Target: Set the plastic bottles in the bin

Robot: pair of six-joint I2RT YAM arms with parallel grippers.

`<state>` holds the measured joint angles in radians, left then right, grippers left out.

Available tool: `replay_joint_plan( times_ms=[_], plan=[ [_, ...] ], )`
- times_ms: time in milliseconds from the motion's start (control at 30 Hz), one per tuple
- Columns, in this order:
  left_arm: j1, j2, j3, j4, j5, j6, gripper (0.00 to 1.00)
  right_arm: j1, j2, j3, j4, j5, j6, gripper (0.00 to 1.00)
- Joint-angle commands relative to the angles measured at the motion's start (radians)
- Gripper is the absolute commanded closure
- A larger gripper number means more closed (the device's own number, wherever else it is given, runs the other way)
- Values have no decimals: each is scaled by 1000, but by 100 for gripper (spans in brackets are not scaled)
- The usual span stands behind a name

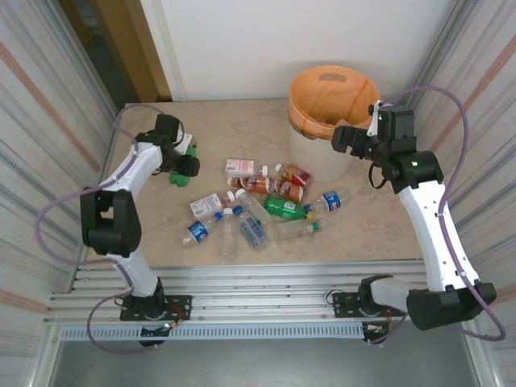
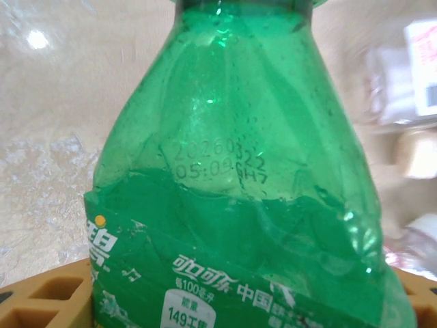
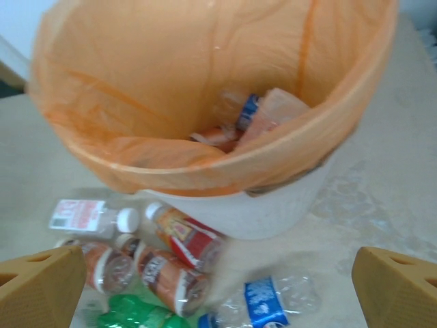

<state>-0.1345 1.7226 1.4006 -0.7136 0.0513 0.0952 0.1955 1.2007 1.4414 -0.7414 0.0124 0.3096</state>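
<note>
in the left wrist view the green bottle (image 2: 239,205) is cut off above its shoulder and below the label. the bottles behind it (image 2: 416,82) are a blur. in the right wrist view the bottles inside (image 3: 249,116) the bin (image 3: 205,171) are blurred and overlapping. the right fingers (image 3: 41,283) are cropped by the bottom edge.

I see both my arms as white shells with chunky black joints; the left arm (image 1: 133,173) and the right arm (image 1: 431,218) each trail a looping lilac cable (image 1: 133,107). Black bases (image 1: 153,309) sit bolted at the near edge of the counter (image 1: 379,234). My fingers (image 3: 41,283) are mustard-yellow plastic with hollow triangular cells.
</note>
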Motion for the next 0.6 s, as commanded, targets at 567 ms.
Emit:
replay_joint_plan(
  times_ms=[567],
  plan=[
    [-366,-511,-339,507,134,-283,59,259,197,118,293,-472,149,10]
  ],
)
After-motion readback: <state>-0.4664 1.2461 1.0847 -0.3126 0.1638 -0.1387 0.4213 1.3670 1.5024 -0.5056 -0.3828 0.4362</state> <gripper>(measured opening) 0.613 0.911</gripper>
